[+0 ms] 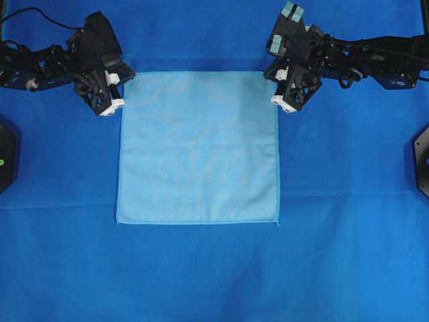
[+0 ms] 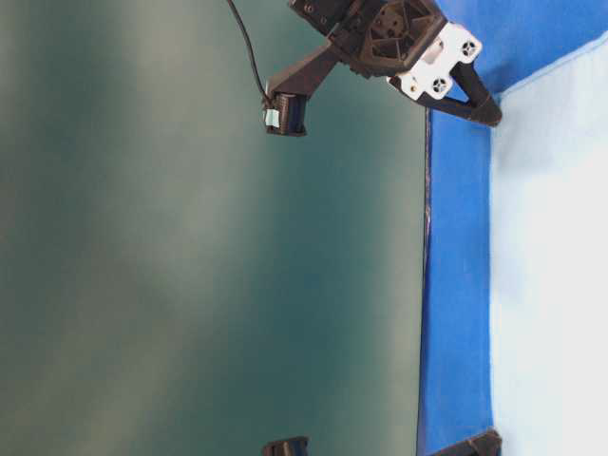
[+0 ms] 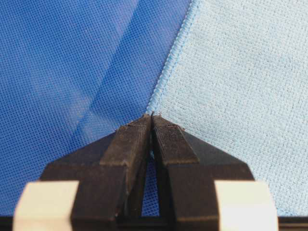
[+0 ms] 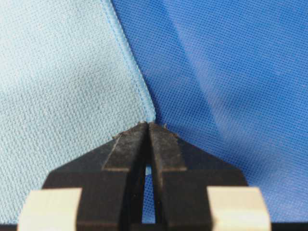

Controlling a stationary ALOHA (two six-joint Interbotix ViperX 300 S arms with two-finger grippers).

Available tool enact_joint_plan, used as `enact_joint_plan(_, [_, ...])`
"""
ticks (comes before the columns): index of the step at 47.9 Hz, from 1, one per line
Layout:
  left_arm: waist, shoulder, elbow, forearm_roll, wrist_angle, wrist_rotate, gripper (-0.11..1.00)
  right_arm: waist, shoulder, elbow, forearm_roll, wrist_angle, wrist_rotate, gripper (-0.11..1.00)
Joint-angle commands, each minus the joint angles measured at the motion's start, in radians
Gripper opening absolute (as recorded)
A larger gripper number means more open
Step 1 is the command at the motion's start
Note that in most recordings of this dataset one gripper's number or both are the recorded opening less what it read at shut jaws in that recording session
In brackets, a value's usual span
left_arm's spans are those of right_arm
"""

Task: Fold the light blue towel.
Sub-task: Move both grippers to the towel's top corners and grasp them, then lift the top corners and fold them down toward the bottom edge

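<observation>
Black fingertips (image 3: 166, 137) of my left gripper (image 3: 152, 118) pinch shut on one far corner of the light blue towel (image 1: 199, 147); my right gripper (image 4: 147, 124) likewise clamps the other far corner. Towel lies flat and square on the royal-blue sheet (image 1: 348, 255), both corners taken so the edge lifts evenly for folding

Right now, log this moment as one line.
left gripper: shut on towel corner | right gripper: shut on towel corner | towel: flat, unfolded, on blue sheet
</observation>
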Motion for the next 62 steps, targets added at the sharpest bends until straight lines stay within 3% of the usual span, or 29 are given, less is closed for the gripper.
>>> enact_joint_plan(1, [-0.003, -0.028, -0.025, 0.0, 0.026, 0.009, 0.01, -0.005, -0.035, -0.011, -0.002, 0.011, 0.003, 0.01])
enact_joint_plan(10, [-0.003, -0.11, -0.055, 0.0, 0.118, 0.025, 0.01, -0.005, -0.123, -0.009, -0.002, 0.06, 0.005, 0.01])
enact_joint_plan(28, [-0.035, -0.178, -0.035, 0.0, 0.135, 0.018, 0.01, 0.008, -0.183, 0.005, -0.002, 0.077, 0.006, 0.01])
enact_joint_plan(39, [-0.092, -0.224, -0.032, 0.0, 0.195, 0.012, 0.01, 0.071, -0.198, 0.008, 0.008, 0.087, 0.015, 0.01])
enact_joint_plan(49, [-0.224, -0.284, -0.023, 0.0, 0.308, -0.014, 0.01, 0.189, -0.232, 0.011, 0.051, 0.155, 0.017, 0.01])
enact_joint_plan(62, [-0.472, -0.305, -0.002, -0.005, 0.399, -0.097, 0.01, 0.362, -0.238, 0.028, 0.13, 0.209, 0.061, 0.01])
